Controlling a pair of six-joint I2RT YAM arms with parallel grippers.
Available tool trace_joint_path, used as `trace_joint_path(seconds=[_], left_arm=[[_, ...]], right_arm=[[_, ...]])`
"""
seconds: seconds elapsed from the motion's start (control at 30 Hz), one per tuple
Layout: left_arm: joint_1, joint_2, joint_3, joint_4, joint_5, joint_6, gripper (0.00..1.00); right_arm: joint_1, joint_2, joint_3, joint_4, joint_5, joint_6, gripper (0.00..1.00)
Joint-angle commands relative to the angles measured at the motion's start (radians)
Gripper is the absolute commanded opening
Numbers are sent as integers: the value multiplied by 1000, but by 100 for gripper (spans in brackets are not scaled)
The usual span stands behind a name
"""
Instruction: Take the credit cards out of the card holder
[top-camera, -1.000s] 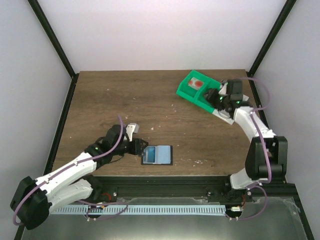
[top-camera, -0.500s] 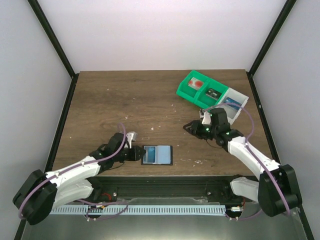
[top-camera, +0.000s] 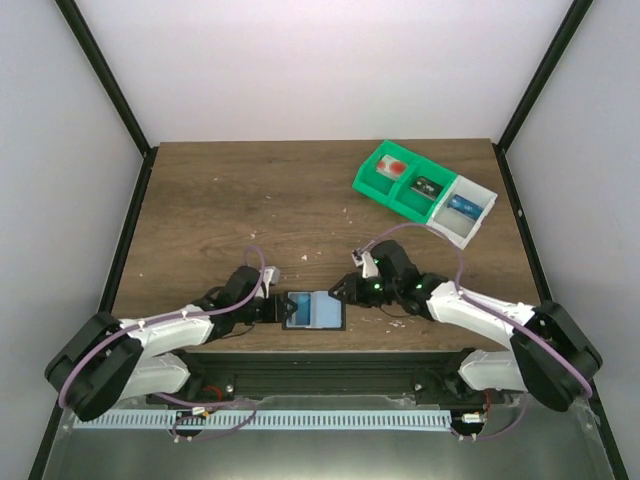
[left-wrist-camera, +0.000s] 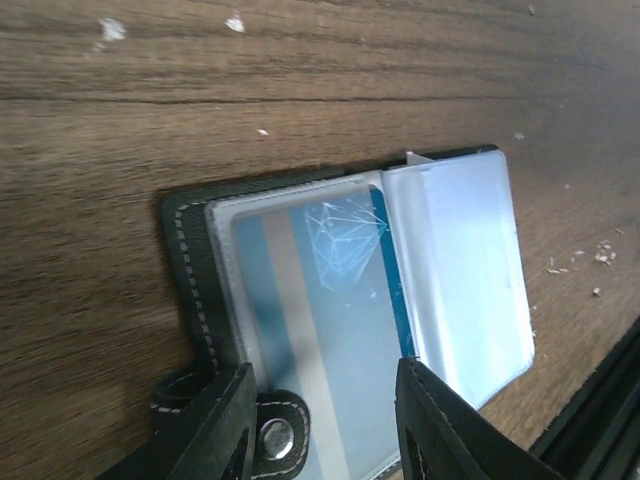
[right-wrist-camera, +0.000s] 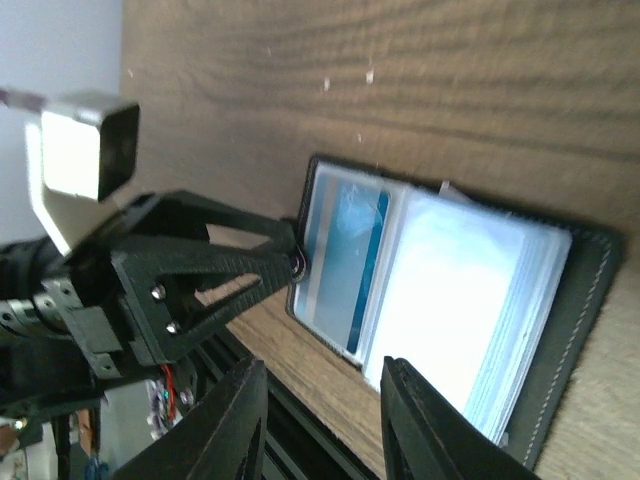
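Card holder (top-camera: 318, 311): lies open and flat on the table (top-camera: 220, 210), close to the near edge, between the two arms.
Holder details: black stitched cover with a stack of clear sleeves (left-wrist-camera: 470, 270) inside; the snap tab (left-wrist-camera: 275, 437) is on the short edge that faces the left arm.
Card (left-wrist-camera: 300, 300): blue with a pale stripe, inside the front sleeve next to the tab edge.
Left tool (top-camera: 277, 306): low at the holder's tab edge. Its two fingers (left-wrist-camera: 215, 425) stand apart, with the snap tab and the sleeve edge showing between them. Nothing is clamped.
Right tool (top-camera: 343, 293): at the opposite short edge, just above the sleeves. Its fingers (right-wrist-camera: 245, 420) are spread, with no card or sleeve pinched between them.
Contact: I cannot tell whether either tool presses on the holder.
Green tray (top-camera: 372, 165): at the far right of the table, well away from the holder, with small items in its compartments.
White tray (top-camera: 484, 212): joined to the green tray's right side, holding a blue item.
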Motion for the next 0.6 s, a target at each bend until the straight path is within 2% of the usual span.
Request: trace_joint_path(seconds=[0.0, 0.2, 0.57], left_arm=[[3, 38, -38, 117, 111, -33, 39], [1, 22, -99, 273, 212, -152, 29], [2, -86, -73, 200, 124, -182, 29]], right_arm=[[81, 57, 54, 18, 46, 19, 33], [116, 86, 39, 64, 47, 38, 33], [156, 215, 87, 116, 19, -23, 31]])
